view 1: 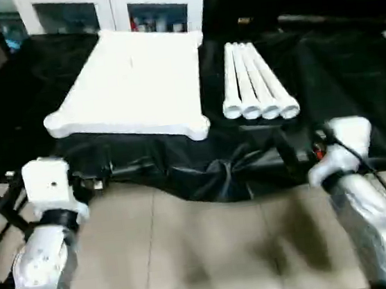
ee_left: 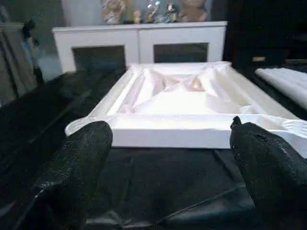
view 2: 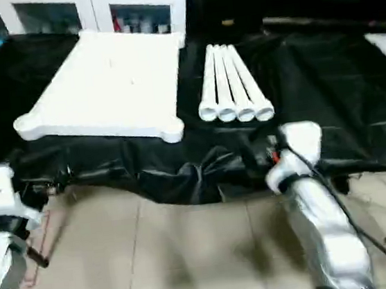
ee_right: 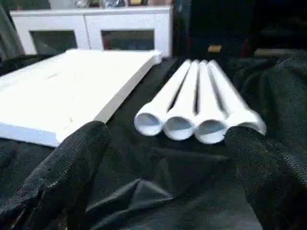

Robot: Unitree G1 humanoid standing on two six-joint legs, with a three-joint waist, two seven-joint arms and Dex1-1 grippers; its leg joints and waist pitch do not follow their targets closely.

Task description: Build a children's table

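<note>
Lying flat on a black cloth (view 1: 337, 65) that covers the work surface, the white tabletop (view 1: 133, 81) sits on the robot's left side, its near edge close to the cloth's front fold. Rounded corner lobes stick out at the near corners. In the left wrist view its upper face looks hollow, with raised walls and diagonal ribs inside, so the underside seems to face up. Just to its right, four white tube legs (view 1: 252, 82) lie side by side, touching one another, their flared open ends toward the robot. A narrow strip of cloth separates the legs from the tabletop.

The left gripper (ee_left: 168, 163) hangs in front of the tabletop's near edge, not touching it. Its two black fingers (ee_left: 81, 163) stand wide apart, with nothing between them but cloth beyond. The right gripper (ee_right: 168, 167) faces the open ends of the legs, short of them, its fingers (ee_right: 72, 167) equally wide apart and empty.

Both silver forearms reach in from the near side over a tiled floor (view 1: 212, 247), the left arm (view 1: 42, 259) low at the cloth's front edge, the right arm (view 1: 372, 215) below the legs. Behind the cloth stands a white cabinet (view 1: 111, 7) with glass doors.
</note>
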